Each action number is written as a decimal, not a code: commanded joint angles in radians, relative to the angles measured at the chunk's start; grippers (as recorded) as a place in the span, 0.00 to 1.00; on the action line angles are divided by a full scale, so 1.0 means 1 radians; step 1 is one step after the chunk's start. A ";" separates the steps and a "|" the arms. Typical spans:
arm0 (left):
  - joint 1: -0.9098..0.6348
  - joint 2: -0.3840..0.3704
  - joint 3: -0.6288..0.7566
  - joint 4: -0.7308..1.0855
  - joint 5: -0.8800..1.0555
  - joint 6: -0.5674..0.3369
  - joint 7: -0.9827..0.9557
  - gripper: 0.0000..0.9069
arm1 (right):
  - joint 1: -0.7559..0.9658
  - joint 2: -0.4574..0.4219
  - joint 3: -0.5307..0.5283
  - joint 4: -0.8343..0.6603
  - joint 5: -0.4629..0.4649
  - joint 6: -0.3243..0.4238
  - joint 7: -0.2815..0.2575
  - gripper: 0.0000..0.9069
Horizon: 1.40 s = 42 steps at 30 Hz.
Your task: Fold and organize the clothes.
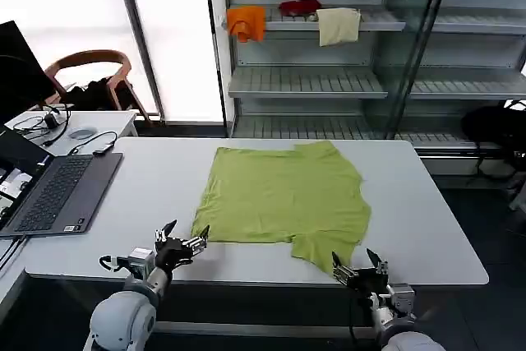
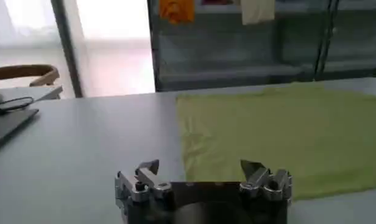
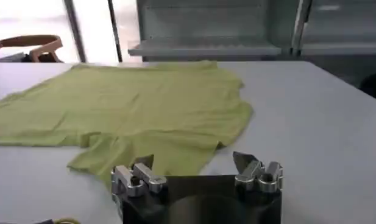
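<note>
A: Quick status. Where's the T-shirt [image 1: 283,199]?

B: Lime yellow-green, spread flat on the white bench [image 1: 427,219], roughly centre. No fold in it that I can see. One sleeve sticks out toward 5 o'clock near the front edge, other sleeve at about 1 o'clock by the far edge. Hem side faces 9 o'clock.

A: Grippers?

B: Left gripper [image 1: 186,241] sits at the front edge, approx 7 o'clock of the shirt, just beside the hem corner, not touching cloth. Fingers spread, nothing held. Left wrist view confirms: left gripper [image 2: 203,173] wide apart, shirt edge just ahead of it.

A: Right?

B: Right gripper [image 1: 359,266] at the front edge too, approx 5 o'clock, just beside the near sleeve tip. Also spread, empty. In the right wrist view the right gripper [image 3: 195,167] faces that sleeve, which lies right in front.

A: Progress?

B: I'd judge ~0% on the folding. Shirt is laid out and fairly smooth, few wrinkles, that's all that's done. Every fold is left, plus whatever "organize" means, prob. placing the folded piece somewhere.

A: Current step, your guess?

B: Looks like an approach before a first grab, both arms lined up w/ the near edge. Judgement only.

A: Other stuff?

B: Laptop [image 1: 62,191] at 9 o'clock at the left end of the bench, well apart. Orange cloth [image 1: 246,22], red cloth [image 1: 300,6], cream cloth [image 1: 338,25] on the shelf behind at 12 o'clock. Not task items.
</note>
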<state>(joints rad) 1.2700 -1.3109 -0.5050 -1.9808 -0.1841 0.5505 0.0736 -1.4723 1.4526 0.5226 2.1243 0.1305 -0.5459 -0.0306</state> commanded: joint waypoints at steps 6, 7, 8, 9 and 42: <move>0.029 -0.007 0.021 0.051 0.082 -0.015 -0.004 0.10 | 0.005 0.002 -0.006 -0.022 -0.006 0.003 -0.004 0.58; 0.026 -0.009 0.022 0.055 0.084 -0.015 -0.009 0.03 | 0.005 0.002 -0.006 -0.023 -0.010 0.003 -0.009 0.38; 0.024 -0.011 0.021 0.060 0.084 -0.013 -0.011 0.02 | 0.004 0.003 -0.007 -0.023 -0.012 0.004 -0.010 0.27; 0.022 -0.012 0.020 0.061 0.084 -0.013 -0.011 0.02 | 0.003 0.003 -0.007 -0.024 -0.015 0.004 -0.011 0.16; -0.061 -0.019 -0.003 -0.025 -0.059 -0.011 -0.009 0.00 | 0.112 0.023 -0.008 0.024 -0.054 0.091 0.033 0.00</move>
<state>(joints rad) 1.2817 -1.3234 -0.5022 -1.9913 -0.1848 0.5360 0.0689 -1.4138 1.4755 0.5128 2.1396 0.0874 -0.4808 -0.0181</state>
